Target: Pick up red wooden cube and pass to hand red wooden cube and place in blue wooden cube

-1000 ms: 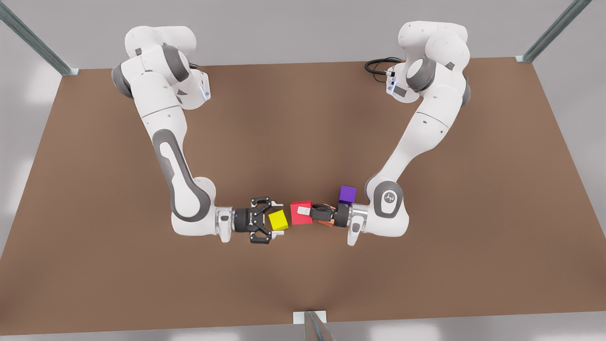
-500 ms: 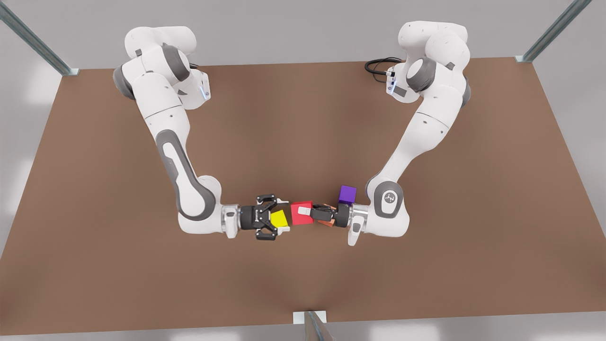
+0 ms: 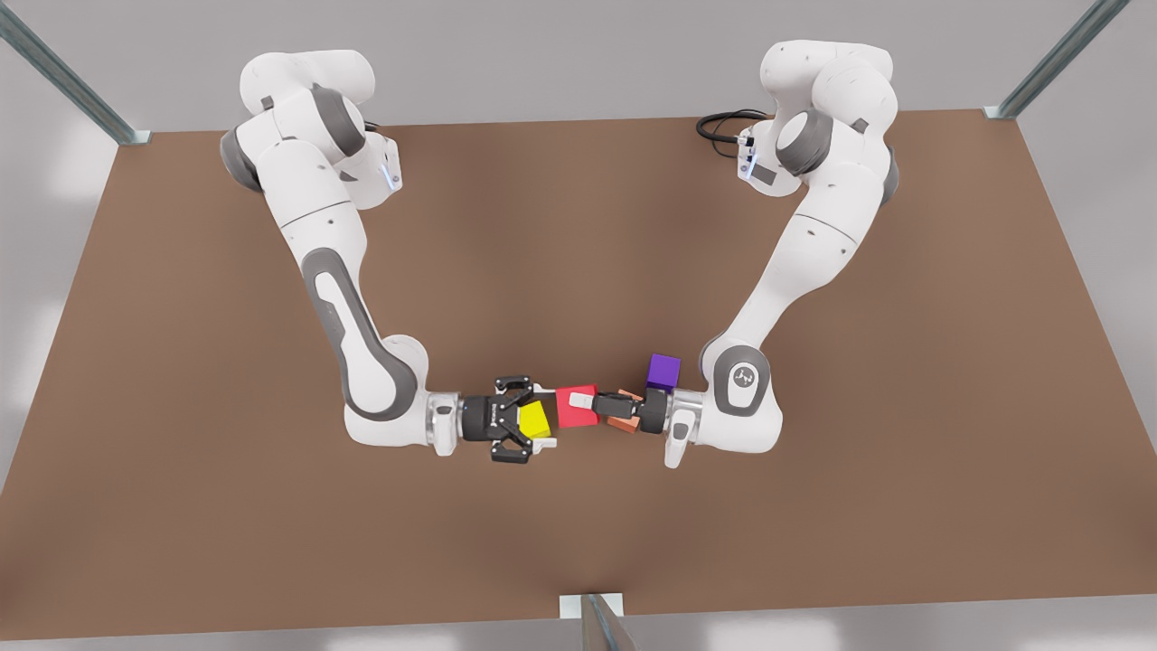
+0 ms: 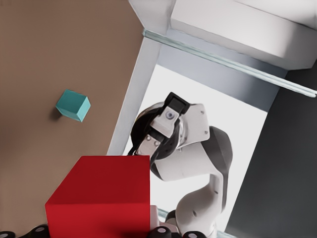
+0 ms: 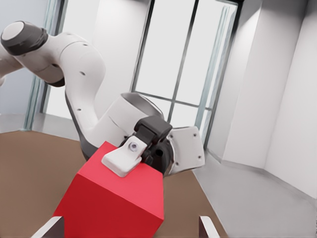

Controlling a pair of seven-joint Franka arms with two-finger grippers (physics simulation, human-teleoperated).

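Item: red wooden cube (image 3: 571, 411), pinched in my left gripper (image 3: 586, 404); my right gripper (image 3: 542, 419) spread wide at its other side (blue wooden cube (image 4: 73, 105) well apart).

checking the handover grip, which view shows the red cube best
The right wrist view: the red cube is large, with a finger of the left gripper pressed on it. The front view shows it small, between that and the right gripper. The left wrist view shows it close, cut by the frame edge.
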